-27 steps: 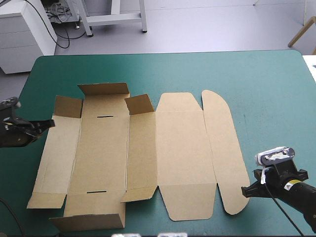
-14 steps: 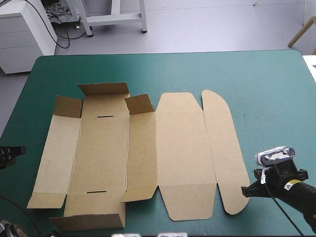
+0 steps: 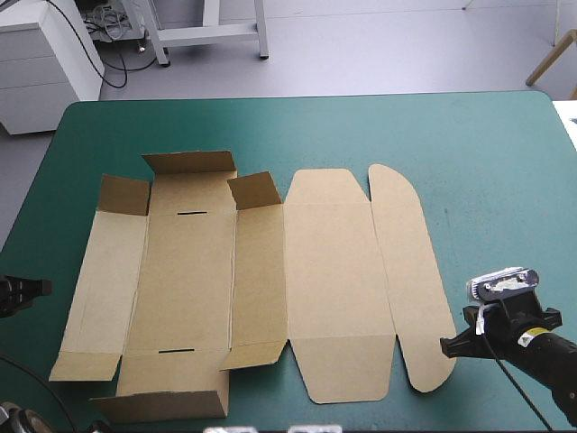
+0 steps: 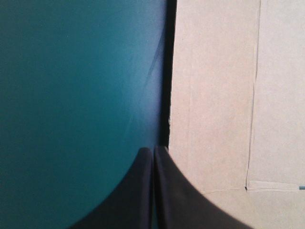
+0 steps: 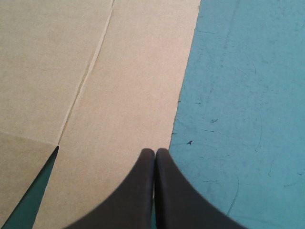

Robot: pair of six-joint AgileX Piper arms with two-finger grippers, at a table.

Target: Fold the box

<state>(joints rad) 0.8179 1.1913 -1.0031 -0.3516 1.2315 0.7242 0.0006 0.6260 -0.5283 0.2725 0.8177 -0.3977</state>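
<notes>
Teal-green cover [image 3: 406, 135] right across the tabletop, smooth, with only fine scuffs showing close under my right wrist. Beyond the far edge there's grey floor [image 3: 379, 45], and a white cabinet [image 3: 45, 63] stands off the far left corner.

One box [image 3: 270, 262] on the table: a single brown sheet lying open. It spreads from near the left edge to right of the middle and reaches almost to the near edge. I count five long panels side by side, and the rightmost is a rounded flap [image 3: 410, 280] lying flat. There are two dark slots [image 3: 191, 214] in the second panel from the left, one toward its far end and one toward its near end. Three short flaps tilt up along the far end of the three left panels. At the near end, one wall is raised too.

Two grippers, both mine. My left gripper [image 3: 43, 287] is at the table's left edge, near the box's left side. Its jaws are pressed together to a point with nothing between them, and the tip aims at the sheet's edge over the cover. My right gripper [image 3: 444, 347] is low toward the near right corner, jaws likewise closed tight and empty. Its tip is just beside the near end of the rounded flap; it's held above the board, not touching it.
</notes>
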